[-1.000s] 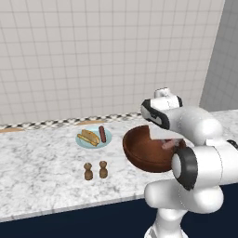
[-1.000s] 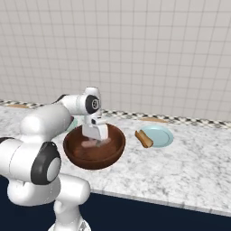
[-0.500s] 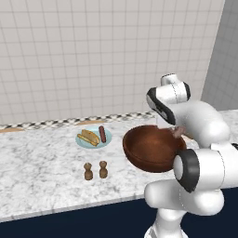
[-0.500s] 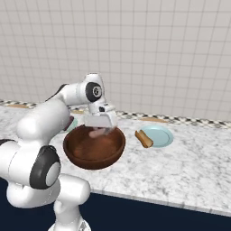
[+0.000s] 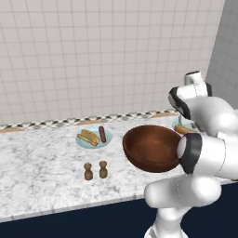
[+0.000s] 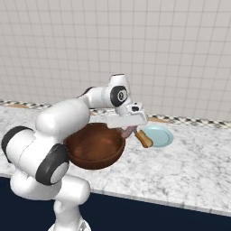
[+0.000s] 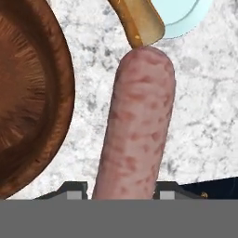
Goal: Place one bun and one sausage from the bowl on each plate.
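The end effector (image 6: 129, 131), clamped on a sausage (image 7: 135, 125), has swung out of the bowl (image 6: 95, 146) toward the right plate (image 6: 159, 135), completing the second serving

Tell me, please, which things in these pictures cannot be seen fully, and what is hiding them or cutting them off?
- Right plate, left base view: mostly behind the robot arm.
- Bun, hand view: cut by the top edge; its near end is partly behind the sausage.
- Bowl, hand view: cut by the left edge.
- Gripper, hand view: fingertips barely visible beside the sausage.
- Shakers, left base view: too small to tell apart.
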